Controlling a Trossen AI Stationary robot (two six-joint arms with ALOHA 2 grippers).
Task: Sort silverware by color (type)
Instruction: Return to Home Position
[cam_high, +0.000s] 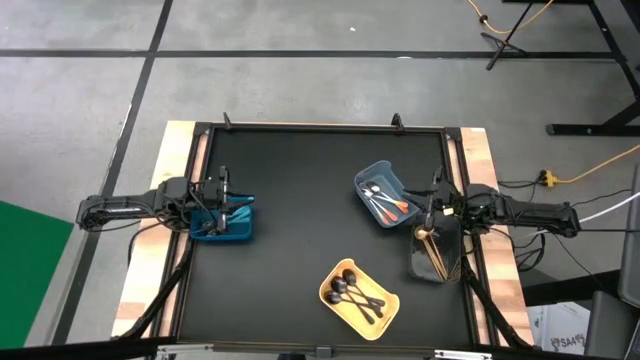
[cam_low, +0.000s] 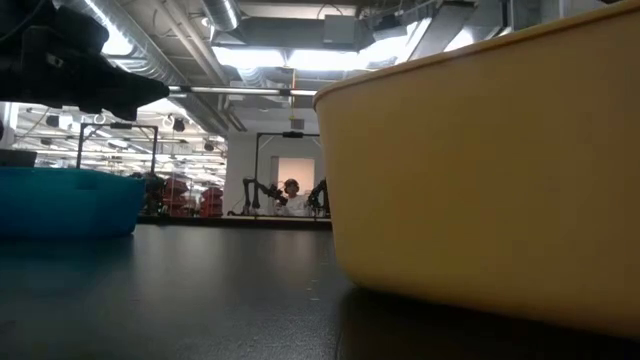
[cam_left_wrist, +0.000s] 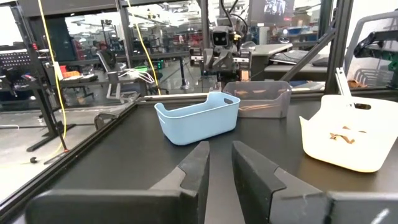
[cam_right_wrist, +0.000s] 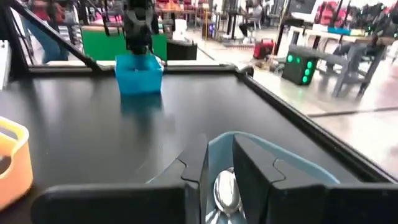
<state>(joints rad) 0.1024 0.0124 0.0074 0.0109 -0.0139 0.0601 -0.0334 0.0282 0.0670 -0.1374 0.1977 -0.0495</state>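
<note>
The left arm (cam_high: 130, 208) is reaching in from the left edge of the worktop (cam_high: 300, 200), with its jaws hanging over the blue bin (cam_high: 240, 232). The jaws are drawn close together with only a narrow slit showing between them, and they are grasping nothing. The arm is covering most of that bin, so its contents cannot be told.

Toward the front, the yellow bin (cam_high: 385, 312) is holding the black spoons (cam_high: 352, 287), heaped together. Right of centre, the light-blue bin (cam_high: 375, 172) is holding the silver spoons (cam_high: 388, 204) with orange handles. Just beside it, the dark bin (cam_high: 420, 268) is holding the tan spoons (cam_high: 436, 255), lying side by side.

The right arm (cam_high: 520, 212) is reaching in from the right edge, with its jaws hanging above the dark bin and the light-blue bin just ahead. These jaws are likewise clenched on nothing.

Each visible kind is occupying its own bin and no loose spoon is showing on the open worktop, so the sort is judged complete. The arms are probably sitting empty at the edges because parking is the step in hand.
</note>
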